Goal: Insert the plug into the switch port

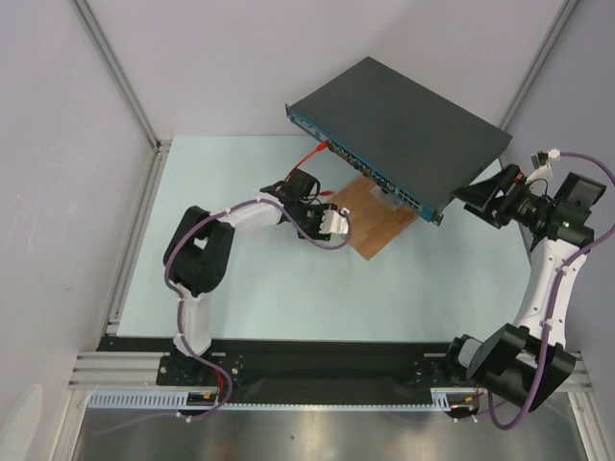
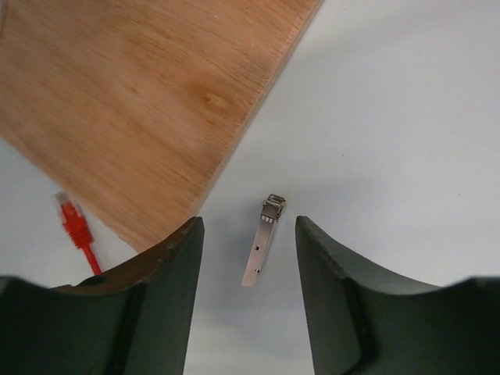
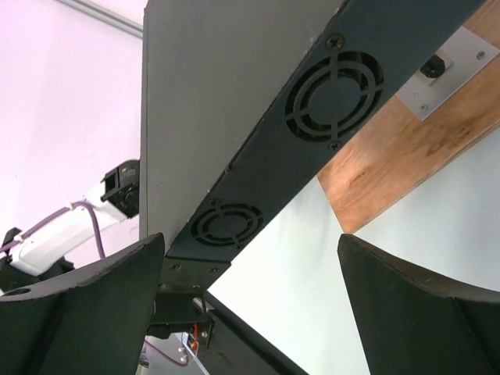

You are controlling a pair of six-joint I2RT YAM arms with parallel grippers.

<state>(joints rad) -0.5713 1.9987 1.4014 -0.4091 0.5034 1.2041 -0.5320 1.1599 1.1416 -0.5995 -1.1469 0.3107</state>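
The switch (image 1: 404, 120), a dark-grey box with a blue socket face (image 1: 370, 173), rests partly on a wooden board (image 1: 380, 223). My left gripper (image 1: 300, 192) is open and empty over the table beside the board. In the left wrist view, a small silver metal plug (image 2: 263, 241) lies on the table between my open fingers (image 2: 168, 266). A red cable plug (image 2: 74, 223) lies loose at the left, its red cable (image 1: 312, 154) running up to the switch face. My right gripper (image 1: 478, 199) is open at the switch's right end; its view shows the vented side (image 3: 258, 117).
The board's edge (image 2: 141, 101) lies just left of the silver plug. A white bracket (image 3: 449, 70) is fixed on the board (image 3: 391, 164) under the switch. Grey walls and aluminium rails (image 1: 135, 192) bound the pale table.
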